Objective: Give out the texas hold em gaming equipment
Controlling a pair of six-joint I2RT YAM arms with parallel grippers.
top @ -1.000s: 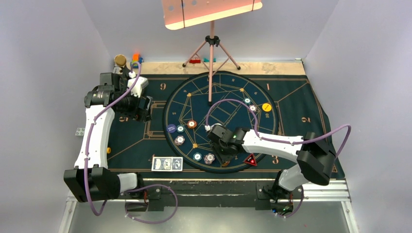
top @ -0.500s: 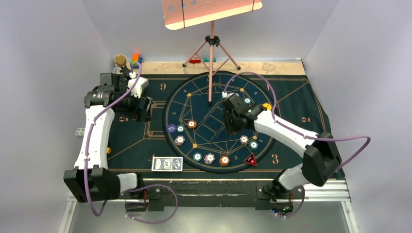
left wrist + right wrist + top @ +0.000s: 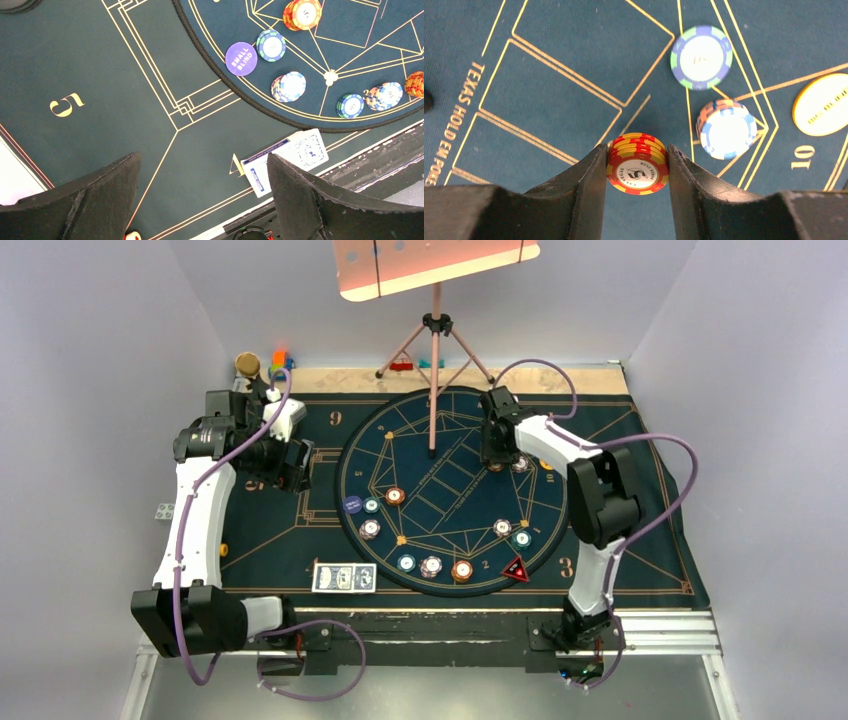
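Chips lie around the circle; cards just outside its lower left, marker at its lower right.

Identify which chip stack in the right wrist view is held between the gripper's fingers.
The red-and-yellow stack marked 5, clamped in the right gripper; the green-blue chip and the pale blue stack lie free beyond it.

R gripper is out at the far side of the round mat. Just to its right: a white chip and a bit of a yellow disc. Well back from it on the near side: teal chip, red triangle marker. L gripper hangs over the dark mat, w/ cards nearer and to its right.
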